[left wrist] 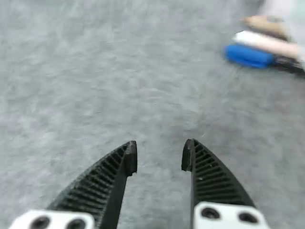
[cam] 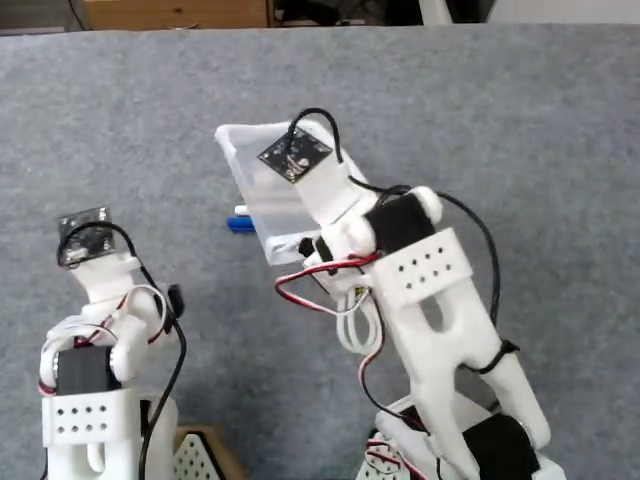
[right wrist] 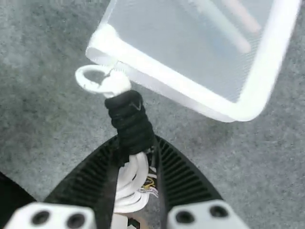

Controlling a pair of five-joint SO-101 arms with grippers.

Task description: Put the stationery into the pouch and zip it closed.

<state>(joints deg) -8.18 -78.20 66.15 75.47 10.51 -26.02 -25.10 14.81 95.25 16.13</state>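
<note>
High view, pouch (cam: pixel 262 190): translucent with white edging, flat on the grey table (cam: pixel 520 120), partly covered by the right arm (cam: pixel 430 270).
High view, blue pen (cam: pixel 240 223): one end poking out at the pouch's edge, on the side facing the left arm (cam: pixel 100 300); inside the pouch or underneath it, cannot tell.
High view, left arm: well apart from the pouch, over bare table.
Left wrist view, left gripper (left wrist: pixel 159 156): jaws parted by a clear gap, nothing between them, tips over bare table, well short of the pouch.
Left wrist view, stationery (left wrist: pixel 259 40): blue pen (left wrist: pixel 249 55), white pen (left wrist: pixel 274 45) and a pale pencil (left wrist: pixel 262 21) lying side by side, close together, far from the fingertips; too blurred to trace the pouch's edge around them.
Right wrist view, right gripper (right wrist: pixel 136 143): pinched tight on the black-wrapped zip pull (right wrist: pixel 128 117), just beside the pouch's corner.
Right wrist view, ring (right wrist: pixel 93 77): white, at the far end of the zip pull, against the pouch's white edging.
Right wrist view, pouch (right wrist: pixel 190 43): corner nearest the jaws, long pale shapes dimly visible through its wall.
Right wrist view, zip: open or closed, cannot tell.
</note>
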